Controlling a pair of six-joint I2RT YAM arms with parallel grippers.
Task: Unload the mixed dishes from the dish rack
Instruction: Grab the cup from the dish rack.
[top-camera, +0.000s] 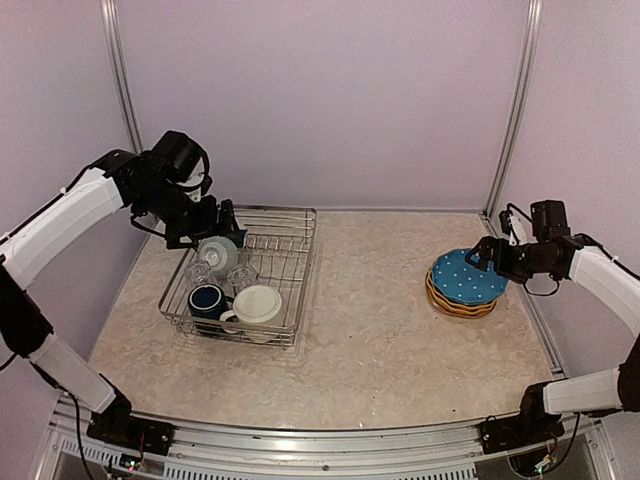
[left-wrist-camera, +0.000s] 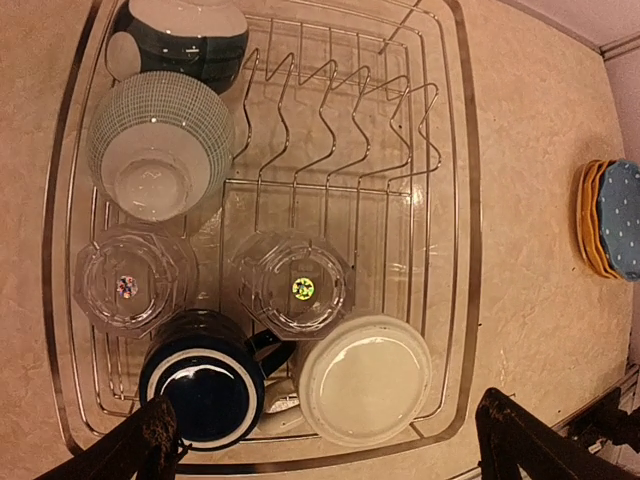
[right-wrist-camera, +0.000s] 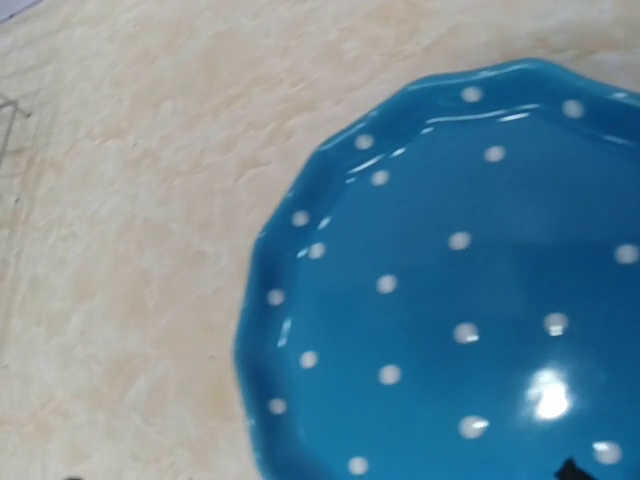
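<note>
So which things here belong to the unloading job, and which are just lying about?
Job: dish rack, plate stack, dark blue bowl, grid-patterned bowl, clear glasses, navy mug, cream mug.
Just there: table, metal corner posts.

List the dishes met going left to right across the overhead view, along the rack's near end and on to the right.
navy mug → cream mug, both in the dish rack → stack of plates on the table

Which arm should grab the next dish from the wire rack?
Left. The left gripper hangs open over the silver wire dish rack; the right gripper is away by the blue white-dotted plate.
</note>
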